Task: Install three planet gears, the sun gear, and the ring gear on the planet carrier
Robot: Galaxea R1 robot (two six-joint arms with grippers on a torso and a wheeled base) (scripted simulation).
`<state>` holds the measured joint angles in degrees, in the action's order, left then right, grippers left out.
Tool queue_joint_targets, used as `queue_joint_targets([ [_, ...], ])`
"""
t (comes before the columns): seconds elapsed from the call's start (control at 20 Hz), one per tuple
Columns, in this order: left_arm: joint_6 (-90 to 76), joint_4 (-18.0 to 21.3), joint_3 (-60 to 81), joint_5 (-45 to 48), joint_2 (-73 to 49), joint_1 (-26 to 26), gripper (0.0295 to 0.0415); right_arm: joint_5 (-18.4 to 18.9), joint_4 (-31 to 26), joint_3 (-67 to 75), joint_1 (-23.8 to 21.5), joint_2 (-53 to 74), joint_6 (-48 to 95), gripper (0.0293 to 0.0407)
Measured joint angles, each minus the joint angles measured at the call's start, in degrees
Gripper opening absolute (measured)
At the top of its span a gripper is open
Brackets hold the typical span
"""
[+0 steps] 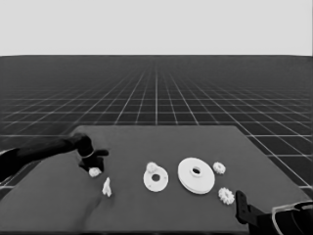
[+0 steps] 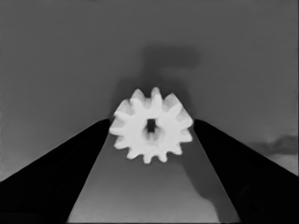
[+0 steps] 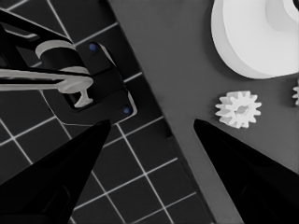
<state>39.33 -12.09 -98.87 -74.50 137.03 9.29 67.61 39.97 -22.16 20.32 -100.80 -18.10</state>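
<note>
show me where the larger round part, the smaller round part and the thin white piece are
larger round part [image 1: 188, 180]: head view, on its flat top, left of the hole.
smaller round part [image 1: 162, 182]: head view, on its flat face, right of the hole.
thin white piece [image 1: 106, 187]: head view, mid-body.

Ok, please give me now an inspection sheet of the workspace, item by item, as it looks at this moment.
Surface: dark table, flat.
Job's things: smaller round part with one gear on its edge; larger round part beside it; two loose gears to its right.
Clutter: thin white piece.
Grippers: left gripper, at the table's left end, fingers against a fourth gear on both sides; right gripper parked at the near right corner, fingers open.
Cables: nothing seen.
Surroundings: grid floor; dark machinery past the table's edge.
</note>
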Motion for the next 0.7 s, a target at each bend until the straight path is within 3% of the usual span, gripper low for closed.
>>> queue_joint_targets([
  [0.2, -0.18, -0.16, -0.48, 0.35, 0.22, 0.31, 0.0385, 0.0, 0.0, 0.0, 0.0, 0.0, 0.0, 0.0385],
  [0.3, -0.19, -0.18, -0.52, 0.38, 0.24, 0.33, 0.0314, 0.0, 0.0, 0.0, 0.0, 0.0, 0.0, 0.0385],
  [0.7, -0.2, -0.19, -0.53, 0.4, 0.25, 0.31, 0.0312, 0.0, 0.0, 0.0, 0.0, 0.0, 0.0, 0.0385],
])
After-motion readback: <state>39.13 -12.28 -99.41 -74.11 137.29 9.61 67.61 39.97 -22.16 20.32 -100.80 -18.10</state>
